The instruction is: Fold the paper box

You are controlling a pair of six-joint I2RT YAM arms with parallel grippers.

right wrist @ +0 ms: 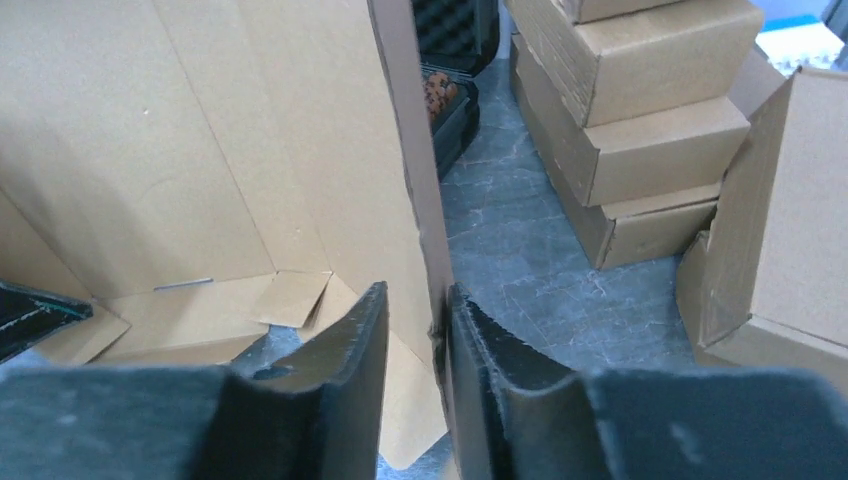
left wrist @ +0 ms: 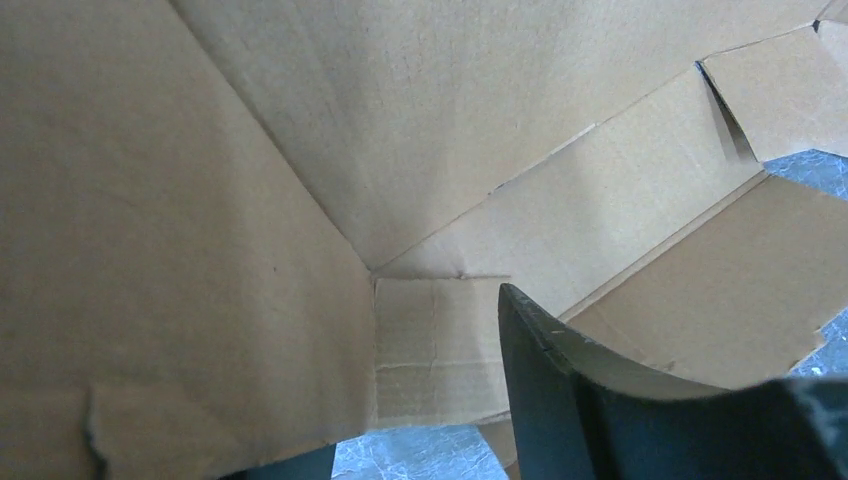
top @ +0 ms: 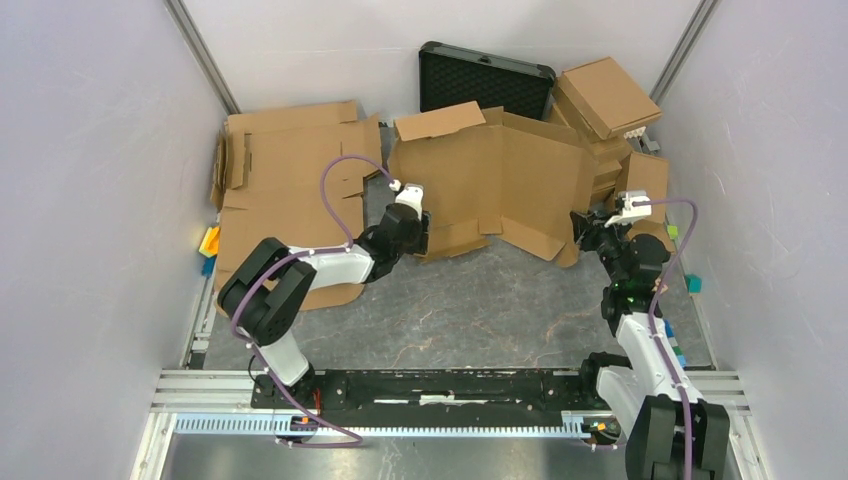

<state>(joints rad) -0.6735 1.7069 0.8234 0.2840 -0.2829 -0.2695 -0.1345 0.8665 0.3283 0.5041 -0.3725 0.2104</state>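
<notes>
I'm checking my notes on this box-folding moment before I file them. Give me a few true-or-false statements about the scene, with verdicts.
1. The paper box stands partly raised, not lying flat. True.
2. The right gripper has a finger on either side of a box panel's edge. True.
3. The black case sits at the near edge by the arm bases. False: it is at the far end, behind the paper box.
4. The stack of folded boxes is at the far left. False: it is at the far right; flat cardboard sheets lie on the left.
5. The left gripper is shut. False: its jaws stand wide apart around part of the box.
</notes>
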